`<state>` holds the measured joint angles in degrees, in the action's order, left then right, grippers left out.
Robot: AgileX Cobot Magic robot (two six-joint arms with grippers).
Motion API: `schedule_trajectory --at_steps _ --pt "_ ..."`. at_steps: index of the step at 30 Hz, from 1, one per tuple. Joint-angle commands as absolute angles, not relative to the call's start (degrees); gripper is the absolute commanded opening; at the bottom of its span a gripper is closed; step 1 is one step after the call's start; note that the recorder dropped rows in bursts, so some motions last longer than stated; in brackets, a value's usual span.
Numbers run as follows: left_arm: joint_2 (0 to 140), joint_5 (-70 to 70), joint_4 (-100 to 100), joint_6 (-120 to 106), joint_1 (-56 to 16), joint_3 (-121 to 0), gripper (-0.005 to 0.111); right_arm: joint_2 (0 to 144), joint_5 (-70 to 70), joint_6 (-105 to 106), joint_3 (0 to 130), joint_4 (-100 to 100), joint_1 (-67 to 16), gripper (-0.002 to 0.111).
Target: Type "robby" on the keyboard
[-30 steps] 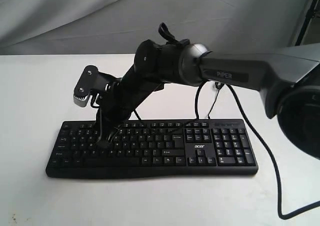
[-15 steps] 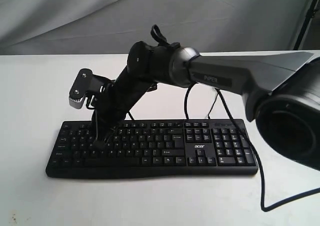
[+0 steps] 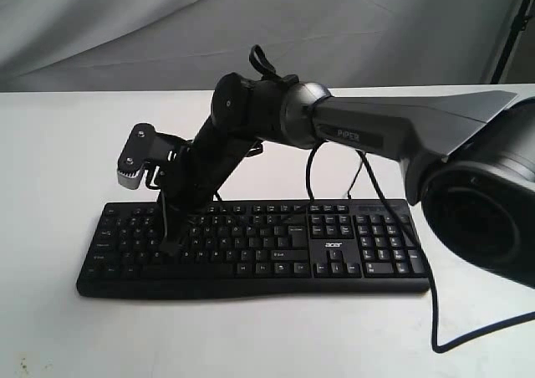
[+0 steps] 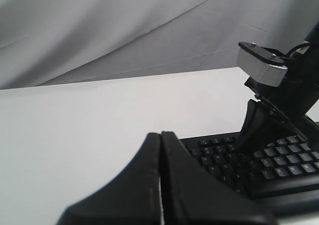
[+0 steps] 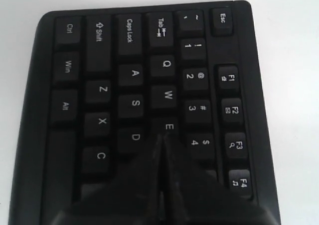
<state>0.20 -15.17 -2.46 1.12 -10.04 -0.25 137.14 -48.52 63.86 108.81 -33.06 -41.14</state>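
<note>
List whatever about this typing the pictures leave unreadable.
- Right wrist view: the right gripper, fingers shut, covers the keyboard past E, so the key under its tip is hidden.
- Exterior view: the key legends are too small to read, and whether the tip presses a key is unclear.
- Left wrist view: the left gripper is blurred, and the keyboard is cut off by the picture's edge.

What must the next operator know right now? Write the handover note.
Right gripper: shut, holding nothing, reaching across to the left end of the keyboard. Its tip is right by the E key; contact cannot be judged.
Left gripper: shut, empty, off the keyboard's left end above the white table.
Done: unknown; no screen shows what has been typed.
Left: treat "robby" as unfinished. R is hidden beneath the right gripper and is probably the key being aimed at.
</note>
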Motion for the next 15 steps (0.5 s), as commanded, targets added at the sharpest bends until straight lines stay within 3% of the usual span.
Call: schedule_trajectory --at_steps 1,15 --pt "0.00 -14.84 -2.74 1.28 -10.36 0.00 0.000 137.23 -48.98 64.38 109.15 -31.85 -41.14 0.000" --pt "0.00 -14.84 -2.74 1.28 -10.36 0.00 0.000 137.77 -46.17 65.12 109.15 -32.09 -41.14 0.000"
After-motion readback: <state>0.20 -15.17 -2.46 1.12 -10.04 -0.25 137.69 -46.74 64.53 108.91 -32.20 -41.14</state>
